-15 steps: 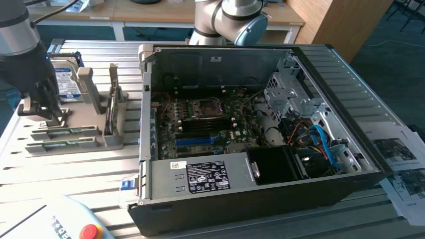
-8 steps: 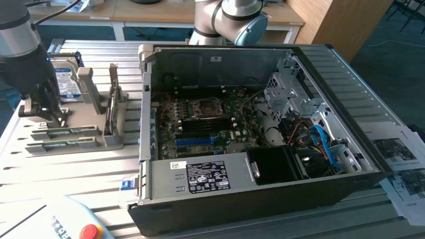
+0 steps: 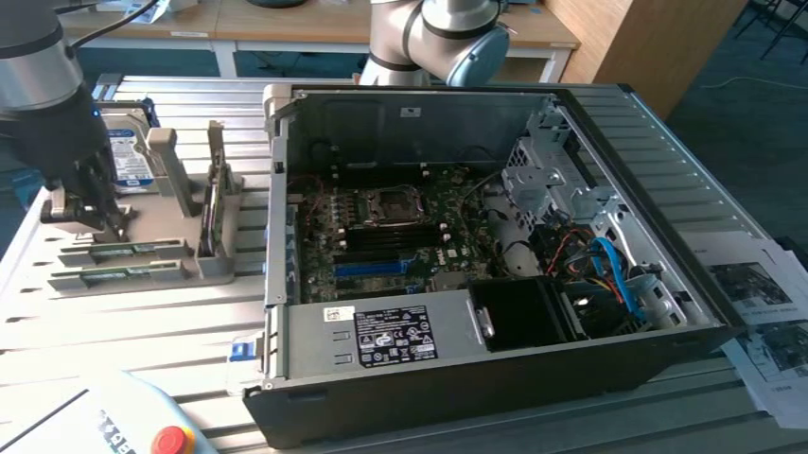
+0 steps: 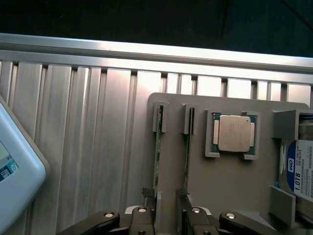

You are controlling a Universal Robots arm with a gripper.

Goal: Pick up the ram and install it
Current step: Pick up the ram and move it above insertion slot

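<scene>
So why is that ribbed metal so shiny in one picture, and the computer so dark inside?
Wrist view: light glares off the ribbed table, brightest along its rim, with blackness beyond. Exterior view: the walls of the computer case shade its inside, while the table around it is bright on the left and duller on the right.

Silver hard drive with blue-white label (image 4: 299,171) cut off at frame edge. White-blue rounded device (image 4: 14,166) cropped. Near ends of thin green ram strips (image 4: 157,156) hidden behind black two-finger gripper (image 4: 167,197).

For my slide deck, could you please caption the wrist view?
Open gripper over a grey holder with two RAM sticks, a processor and a 1.0TB hard drive.
</scene>
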